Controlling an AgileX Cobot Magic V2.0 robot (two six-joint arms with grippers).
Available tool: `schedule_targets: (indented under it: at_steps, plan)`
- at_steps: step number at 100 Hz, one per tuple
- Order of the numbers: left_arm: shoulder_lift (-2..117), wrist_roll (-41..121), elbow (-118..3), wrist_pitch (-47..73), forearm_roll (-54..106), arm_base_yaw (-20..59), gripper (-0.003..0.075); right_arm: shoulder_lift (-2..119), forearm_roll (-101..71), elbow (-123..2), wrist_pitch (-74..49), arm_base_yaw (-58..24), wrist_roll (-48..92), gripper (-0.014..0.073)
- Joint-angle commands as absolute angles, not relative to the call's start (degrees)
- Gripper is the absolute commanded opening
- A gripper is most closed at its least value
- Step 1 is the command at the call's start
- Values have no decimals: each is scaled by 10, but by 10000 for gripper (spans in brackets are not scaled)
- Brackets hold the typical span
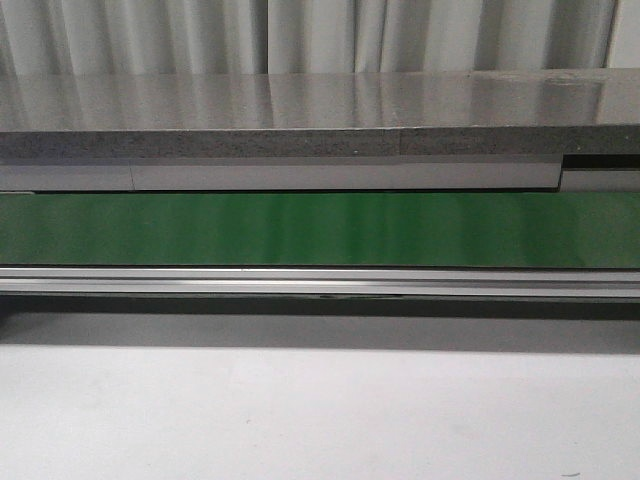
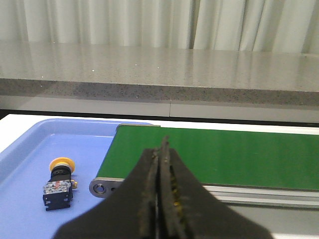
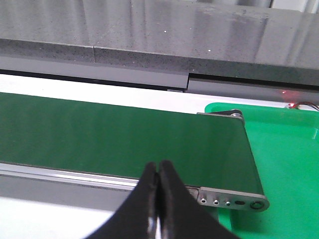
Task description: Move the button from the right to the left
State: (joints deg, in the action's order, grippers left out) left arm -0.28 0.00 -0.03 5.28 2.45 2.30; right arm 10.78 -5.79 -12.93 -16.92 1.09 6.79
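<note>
The button (image 2: 59,182) lies on its side in the blue tray (image 2: 30,149) in the left wrist view: yellow-orange cap, dark boxy body, small yellow side tab. My left gripper (image 2: 160,149) is shut and empty, above the near edge of the green conveyor belt (image 2: 214,154), to the right of the button. My right gripper (image 3: 158,167) is shut and empty over the belt's near rail (image 3: 65,173), by the belt's right end. Neither gripper nor the button shows in the front view.
The green belt (image 1: 320,228) runs across the front view with its metal rail (image 1: 320,280) in front. A grey stone counter (image 1: 320,110) stands behind. A green tray (image 3: 286,149) sits at the belt's right end. White table (image 1: 320,410) lies in front.
</note>
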Motion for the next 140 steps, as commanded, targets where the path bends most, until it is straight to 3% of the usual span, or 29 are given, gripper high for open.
schedule_targets:
  at_steps: [1, 32, 59, 86, 140]
  plan:
    - [-21, -3, 25, 9, 30, 21, -20, 113, -53, -144, -125, 10, 71, -66]
    - [-21, -3, 25, 9, 30, 21, -20, 113, -52, -133, -115, 10, 72, -66]
    - [-21, -3, 25, 9, 30, 21, -20, 72, 28, -52, 65, 13, 4, -66]
    - [-21, -3, 25, 9, 30, 21, -20, -19, 72, 7, 25, 14, -60, -66]
    - [-21, -3, 25, 9, 30, 21, -20, -17, 72, 8, 30, 15, -60, -66]
